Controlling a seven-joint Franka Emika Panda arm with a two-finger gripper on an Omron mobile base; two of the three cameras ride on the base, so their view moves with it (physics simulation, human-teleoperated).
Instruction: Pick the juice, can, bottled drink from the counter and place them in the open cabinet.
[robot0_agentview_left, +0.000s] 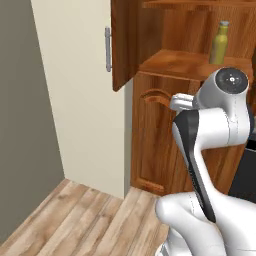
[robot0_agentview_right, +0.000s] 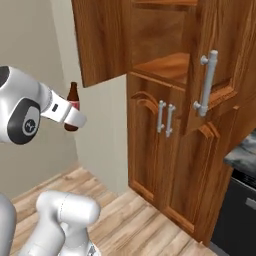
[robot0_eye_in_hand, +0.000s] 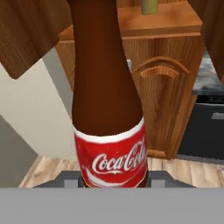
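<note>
Left base view: juice (robot0_agentview_left: 220, 42) already stands on the open cabinet (robot0_agentview_left: 165, 130) shelf.
Right base view: bottled drink (robot0_agentview_right: 73, 106) rides upright in the hand (robot0_agentview_right: 73, 119), short of the cabinet.
Hand view: hand clamped on its label end. Step looks like the carry; next: lift to shelf height, set beside juice.
</note>
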